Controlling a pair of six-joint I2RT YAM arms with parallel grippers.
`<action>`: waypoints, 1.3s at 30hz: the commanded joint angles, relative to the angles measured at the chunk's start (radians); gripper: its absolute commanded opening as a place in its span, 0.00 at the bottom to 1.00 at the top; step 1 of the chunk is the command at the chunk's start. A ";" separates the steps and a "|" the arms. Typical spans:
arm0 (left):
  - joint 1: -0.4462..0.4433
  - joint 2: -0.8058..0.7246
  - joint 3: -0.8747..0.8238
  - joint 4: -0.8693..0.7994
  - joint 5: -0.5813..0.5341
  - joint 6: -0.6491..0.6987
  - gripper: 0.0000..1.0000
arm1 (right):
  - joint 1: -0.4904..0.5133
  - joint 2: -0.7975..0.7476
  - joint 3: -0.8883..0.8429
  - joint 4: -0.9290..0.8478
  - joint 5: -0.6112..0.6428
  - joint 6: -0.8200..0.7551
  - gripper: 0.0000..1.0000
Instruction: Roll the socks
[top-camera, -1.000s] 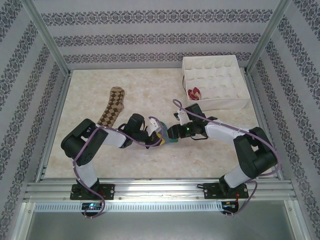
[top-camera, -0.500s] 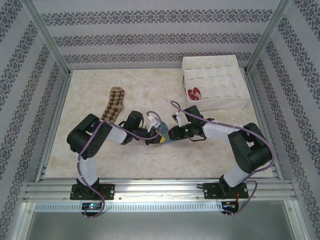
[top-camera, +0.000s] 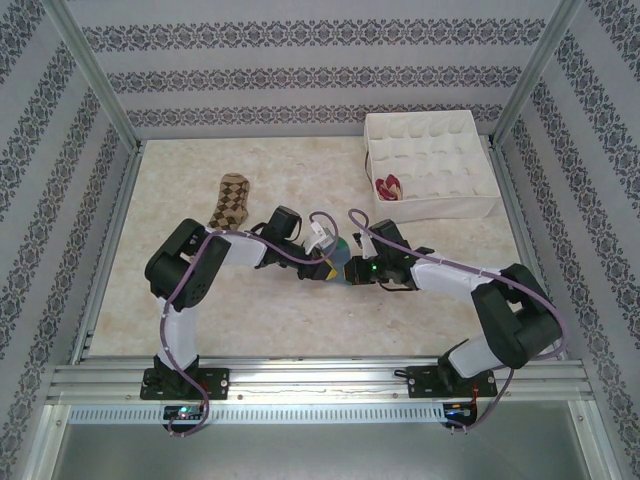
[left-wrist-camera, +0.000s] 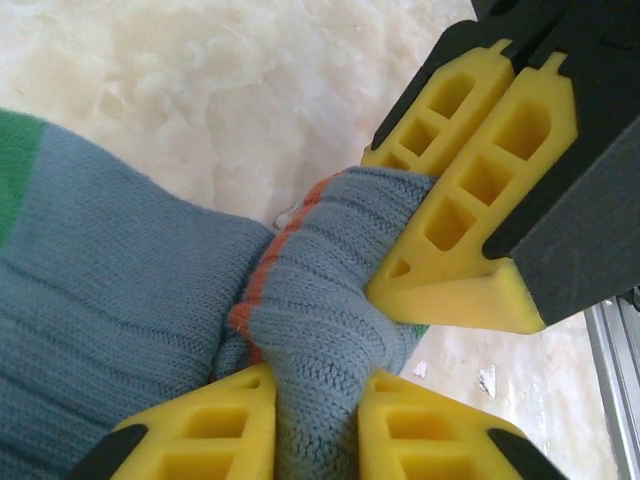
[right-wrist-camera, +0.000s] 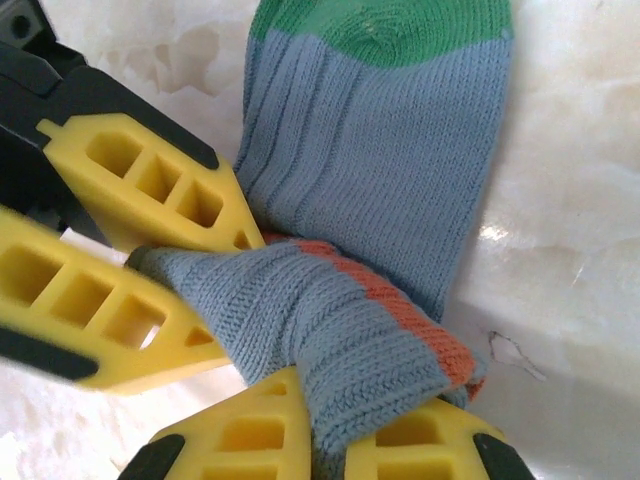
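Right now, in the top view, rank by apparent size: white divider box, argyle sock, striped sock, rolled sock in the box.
1. white divider box
2. argyle sock
3. striped sock and rolled sock: both look small, and the striped one is mostly covered, so I won't rank them.

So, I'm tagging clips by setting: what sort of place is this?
Probably a robot test cell rather than a home: a metal frame, wallpaper-print panels for walls, and a marble-look table boxed in.

The right gripper (right-wrist-camera: 330, 425) now pinches the striped sock (right-wrist-camera: 400, 150); a second ago its fingers were apart. The left arm (top-camera: 235, 255) is now farther right and farther from its base, and hides more of the brown sock (top-camera: 230, 200).
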 joint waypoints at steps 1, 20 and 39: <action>0.003 -0.062 -0.015 -0.109 -0.172 0.161 0.26 | 0.022 0.059 0.013 -0.184 0.005 0.057 0.07; -0.249 -0.340 -0.315 0.234 -0.721 0.712 0.52 | -0.010 0.203 0.132 -0.249 -0.078 0.073 0.07; -0.337 -0.162 -0.144 0.005 -0.913 0.690 0.12 | -0.025 0.167 0.122 -0.242 -0.149 0.045 0.26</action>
